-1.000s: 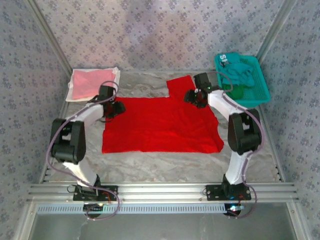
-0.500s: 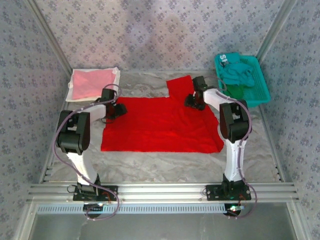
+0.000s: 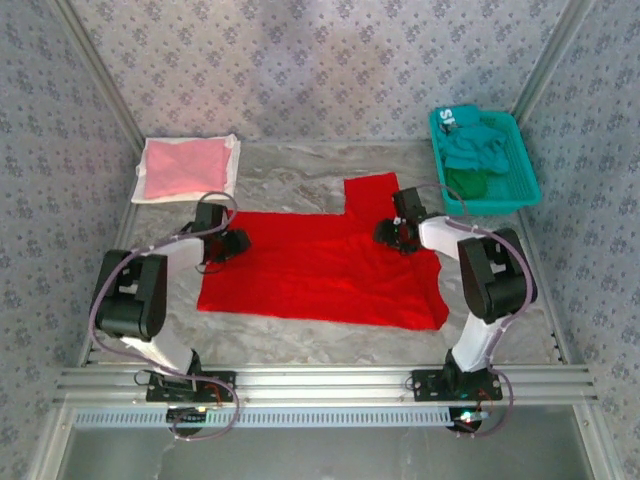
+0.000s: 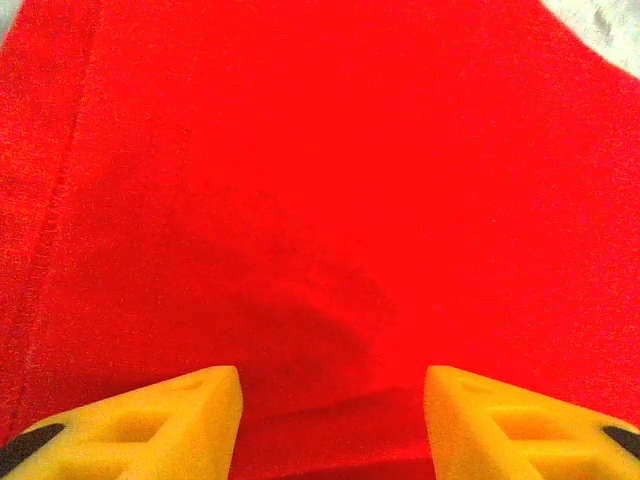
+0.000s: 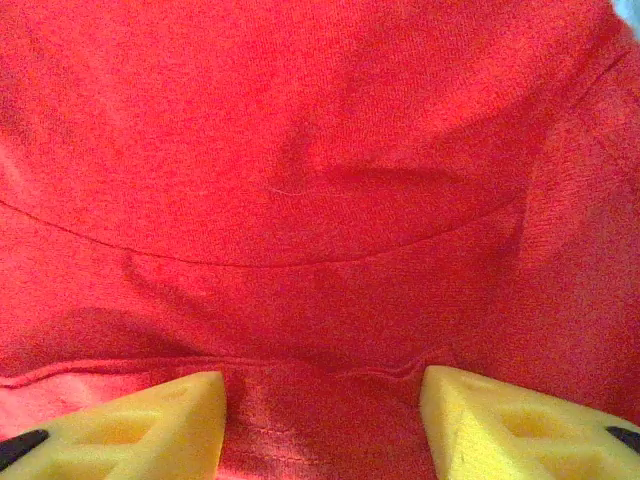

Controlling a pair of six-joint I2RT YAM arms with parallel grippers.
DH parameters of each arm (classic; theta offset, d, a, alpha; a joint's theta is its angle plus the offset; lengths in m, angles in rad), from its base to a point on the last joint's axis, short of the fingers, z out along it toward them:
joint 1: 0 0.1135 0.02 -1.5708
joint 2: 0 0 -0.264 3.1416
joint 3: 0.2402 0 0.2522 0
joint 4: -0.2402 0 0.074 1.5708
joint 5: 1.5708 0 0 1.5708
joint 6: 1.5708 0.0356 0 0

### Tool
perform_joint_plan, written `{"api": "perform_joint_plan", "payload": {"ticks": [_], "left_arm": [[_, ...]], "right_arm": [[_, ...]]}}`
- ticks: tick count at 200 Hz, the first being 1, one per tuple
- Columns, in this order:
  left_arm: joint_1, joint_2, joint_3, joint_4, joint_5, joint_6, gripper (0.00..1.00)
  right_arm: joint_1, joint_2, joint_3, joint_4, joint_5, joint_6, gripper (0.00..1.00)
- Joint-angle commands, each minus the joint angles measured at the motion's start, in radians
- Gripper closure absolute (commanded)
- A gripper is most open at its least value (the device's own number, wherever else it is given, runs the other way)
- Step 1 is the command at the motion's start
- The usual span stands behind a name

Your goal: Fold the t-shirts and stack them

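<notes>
Over at ten o'clock on the table (image 3: 300, 180), the pale pink t-shirt (image 3: 180, 168) lay folded flat on the white sheet (image 3: 233, 160), and that looked like one in the bank. Up at two o'clock the teal basket (image 3: 528, 160) held a teal t-shirt (image 3: 475, 145) and a dark green t-shirt (image 3: 468, 183), both crumpled and neither started. Centre stage was the red t-shirt (image 3: 320, 270), spread flat across the middle of the table, with one sleeve (image 3: 368, 192) poking out toward one o'clock and its near side already folded in. So I judged the job early: one shirt done, this one barely begun, two to come, and the stacking left to do. Now the arms. The left gripper (image 3: 228, 243) was down on the shirt's nine-o'clock edge, and the right gripper (image 3: 393, 232) was down near its two-o'clock corner, just below that sleeve. From the left wrist, the yellow fingers (image 4: 150, 420) stood well apart, with red cloth directly beneath and a low ridge of it rising in the gap. From the right wrist it was the same story, jaws apart, with a hem (image 5: 320, 368) running across between the tips. Both were open on the cloth, but whether the tips pressed or nipped it, I could not tell.
</notes>
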Motion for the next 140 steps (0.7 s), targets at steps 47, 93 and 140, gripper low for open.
{"api": "perform_joint_plan", "payload": {"ticks": [47,93,140], "left_arm": [[-0.001,-0.032,0.151,-0.207,-0.032,0.055,0.47],[0.062,0.089,0.427,-0.253,-0.026,0.132,0.40],[0.101,0.308,0.676,-0.392,-0.036,0.204,0.37]], "right_arm": [[0.002,-0.050,0.089,-0.132,-0.001,0.015,0.42],[-0.077,0.083,0.400,-0.187,-0.033,-0.094,0.41],[-0.131,0.372,0.788,-0.353,-0.082,-0.176,0.40]]}}
